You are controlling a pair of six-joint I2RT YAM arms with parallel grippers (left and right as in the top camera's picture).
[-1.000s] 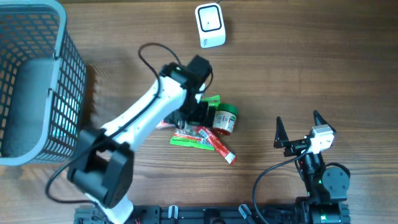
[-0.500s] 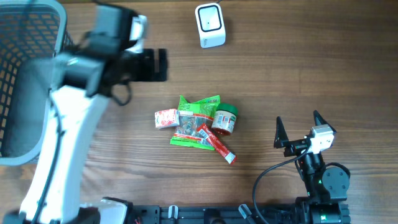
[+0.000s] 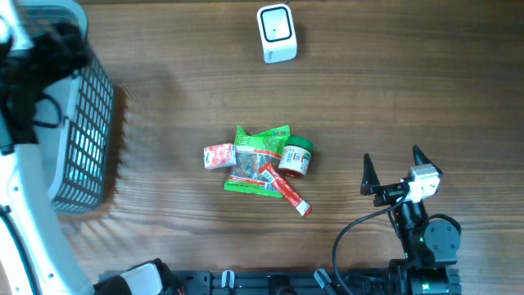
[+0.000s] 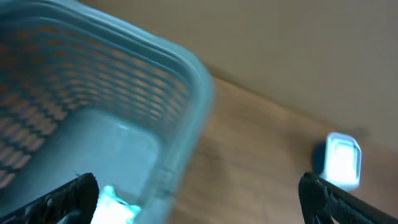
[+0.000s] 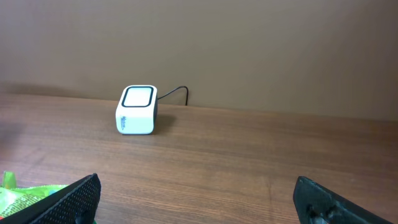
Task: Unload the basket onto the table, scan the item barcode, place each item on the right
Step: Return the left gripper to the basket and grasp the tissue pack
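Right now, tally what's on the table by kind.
Scanner: 1
Basket: 1
Jar: 1
Box: 1
Packets: 3, roughly, since they overlap
Total: 7

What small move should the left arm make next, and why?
Probably lower the left gripper into the basket toward the item inside: it is open and empty, and nothing faces the scanner.
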